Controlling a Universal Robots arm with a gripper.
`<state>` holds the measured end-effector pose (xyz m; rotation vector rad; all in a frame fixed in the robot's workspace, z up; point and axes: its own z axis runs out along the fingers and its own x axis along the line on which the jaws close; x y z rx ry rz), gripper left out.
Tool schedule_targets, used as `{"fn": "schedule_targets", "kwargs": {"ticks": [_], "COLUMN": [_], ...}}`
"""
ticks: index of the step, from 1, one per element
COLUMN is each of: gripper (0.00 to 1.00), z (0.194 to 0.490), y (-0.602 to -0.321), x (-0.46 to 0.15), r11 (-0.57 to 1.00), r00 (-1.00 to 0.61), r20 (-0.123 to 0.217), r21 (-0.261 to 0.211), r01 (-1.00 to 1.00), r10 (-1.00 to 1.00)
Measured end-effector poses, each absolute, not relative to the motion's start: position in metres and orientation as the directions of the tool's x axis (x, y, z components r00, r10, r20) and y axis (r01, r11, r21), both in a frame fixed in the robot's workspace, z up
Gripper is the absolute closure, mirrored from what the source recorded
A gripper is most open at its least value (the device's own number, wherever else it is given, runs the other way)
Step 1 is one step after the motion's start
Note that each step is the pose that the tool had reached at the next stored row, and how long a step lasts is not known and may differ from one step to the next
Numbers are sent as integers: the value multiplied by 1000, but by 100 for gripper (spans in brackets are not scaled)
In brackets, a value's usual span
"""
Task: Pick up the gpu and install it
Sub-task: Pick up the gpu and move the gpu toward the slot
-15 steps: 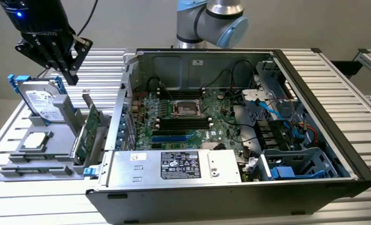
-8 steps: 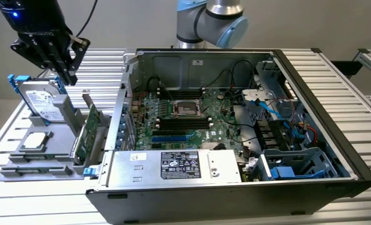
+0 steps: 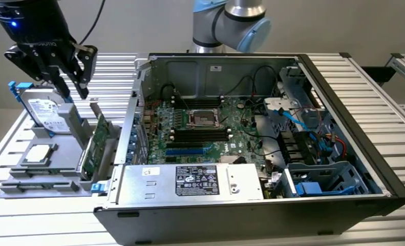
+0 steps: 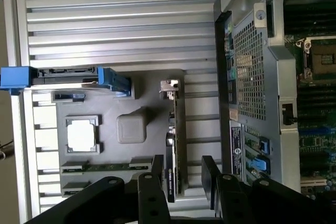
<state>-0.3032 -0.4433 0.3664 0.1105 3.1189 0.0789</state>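
The gpu [image 3: 93, 146] stands on edge in the grey parts holder [image 3: 64, 134], just at the exterior view's left of the open computer case [image 3: 339, 82]. It shows a green board face and a silver bracket end. In the wrist view the gpu [image 4: 176, 135] appears edge-on as a thin strip. My gripper [image 3: 73, 88] hangs above the holder, higher than the card and toward its far end. Its two black fingers [image 4: 157, 174] stand apart, so my gripper [image 4: 184, 176] is open, and the card's near end lines up with the gap below them. Nothing is held.
A silver hard drive [image 3: 44, 110] with blue rails stands in the holder behind the card. A processor [image 3: 38, 152] and memory sticks [image 4: 105, 167] lie in other slots. The green motherboard [image 3: 195, 128] lies inside the case, with cables and drive bays at the exterior view's right.
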Motion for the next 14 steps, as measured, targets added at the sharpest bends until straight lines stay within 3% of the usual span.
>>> {"fn": "schedule_targets", "kwargs": {"ticks": [7,9,10,14], "gripper": [58,56,49,49], "z": [354,350,348,341], "y": [-456,-459,-461,-466], "x": [-303,-303,-303,-303], "r11": [996,996,996,996], "r00": [-997,-997,-997,-997], "r20": [-18,-18,-18,-18], "r21": [51,51,51,51], "r01": [70,70,70,70], "r10": [71,71,71,71]}}
